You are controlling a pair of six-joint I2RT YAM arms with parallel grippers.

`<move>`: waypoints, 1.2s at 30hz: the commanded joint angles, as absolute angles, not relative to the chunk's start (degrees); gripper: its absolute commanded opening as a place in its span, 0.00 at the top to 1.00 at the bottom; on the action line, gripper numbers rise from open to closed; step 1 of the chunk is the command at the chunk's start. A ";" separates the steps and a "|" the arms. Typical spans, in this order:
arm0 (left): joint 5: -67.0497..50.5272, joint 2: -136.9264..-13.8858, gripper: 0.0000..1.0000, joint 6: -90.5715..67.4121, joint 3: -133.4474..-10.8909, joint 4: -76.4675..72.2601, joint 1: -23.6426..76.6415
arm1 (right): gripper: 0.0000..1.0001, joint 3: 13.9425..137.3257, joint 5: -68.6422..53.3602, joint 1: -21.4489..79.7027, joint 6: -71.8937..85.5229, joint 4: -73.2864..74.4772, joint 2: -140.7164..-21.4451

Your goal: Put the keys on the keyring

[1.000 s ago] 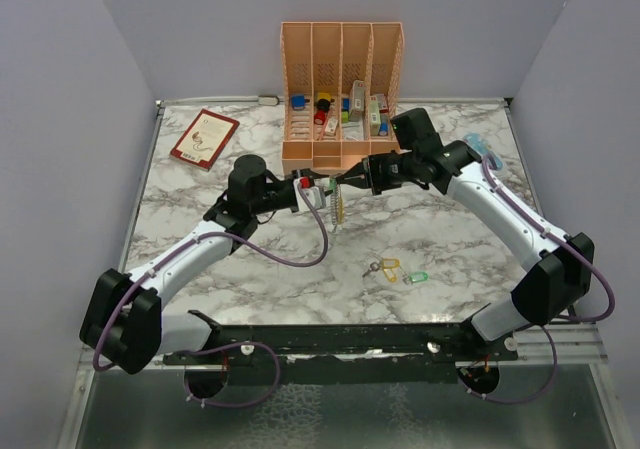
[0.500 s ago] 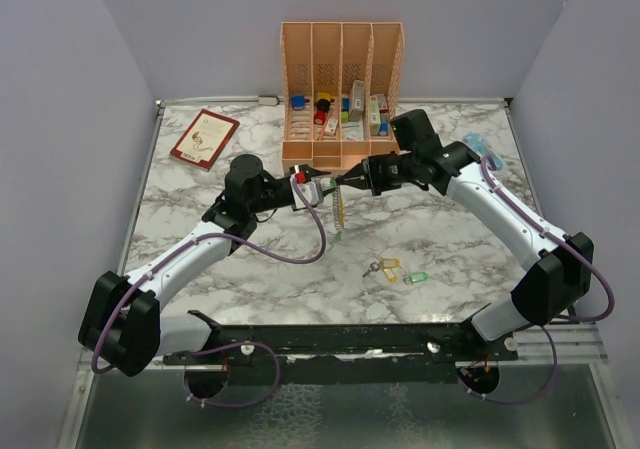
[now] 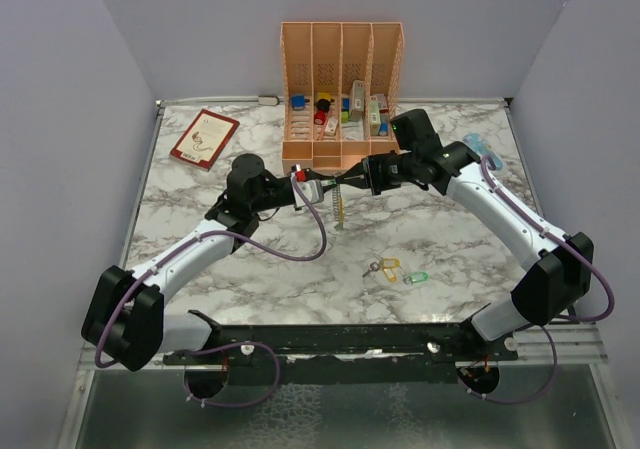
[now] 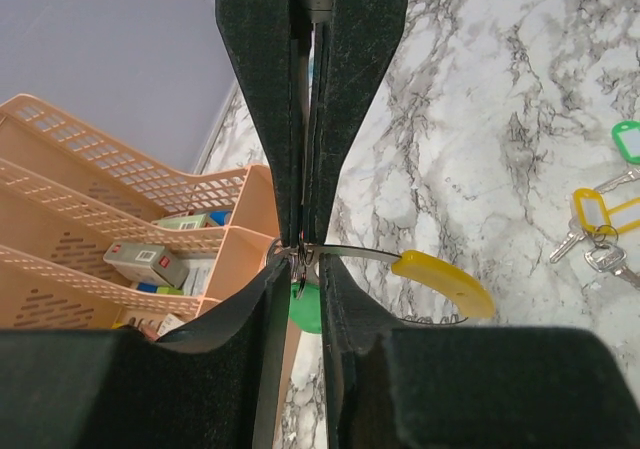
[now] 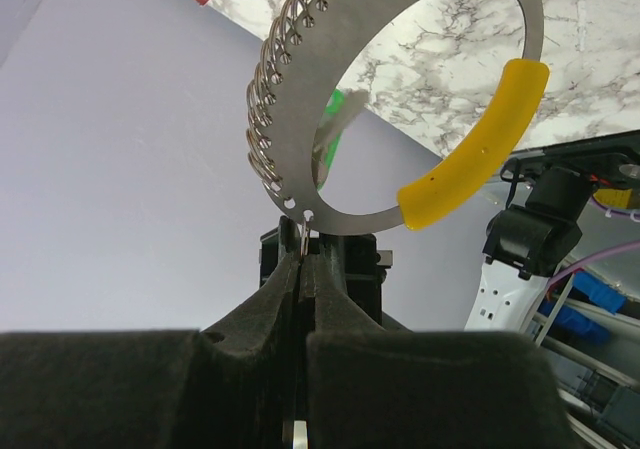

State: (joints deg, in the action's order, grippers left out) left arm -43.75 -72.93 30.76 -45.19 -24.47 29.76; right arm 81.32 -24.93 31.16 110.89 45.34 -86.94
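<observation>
With the keyring (image 5: 350,219) pinched by its edge in mid-air in the right pincer (image 5: 303,259) and the left pincer (image 4: 307,269) nearly closed by a green key (image 4: 305,309), hold unclear, easy to knock the ring loose or drop the key onto the surface (image 3: 450,239).

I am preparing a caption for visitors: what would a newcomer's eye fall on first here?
Over the middle of the table, the right gripper is shut on the edge of the large keyring, held in the air, with the left gripper close to the left of it. Behind stands a peach organizer; loose keys lie nearer the front.
</observation>
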 commanded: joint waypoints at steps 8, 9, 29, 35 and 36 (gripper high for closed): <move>-46.15 -74.00 0.82 30.35 -46.31 -27.22 30.08 | 0.99 81.67 -25.46 31.55 110.68 43.03 -85.68; -46.20 -74.08 0.82 30.26 -46.33 -27.35 30.06 | 0.99 81.66 -25.55 31.60 110.66 42.92 -85.74; -43.69 -75.23 1.00 27.15 -46.24 -30.99 30.15 | 0.99 80.91 -25.23 31.82 110.48 41.72 -85.63; -47.48 -74.08 1.00 32.56 -47.96 -22.65 30.08 | 0.94 78.14 -21.61 31.82 106.73 35.61 -83.91; -48.18 -73.83 1.00 33.88 -48.36 -20.49 30.13 | 0.90 77.89 -21.00 31.82 105.78 34.98 -83.62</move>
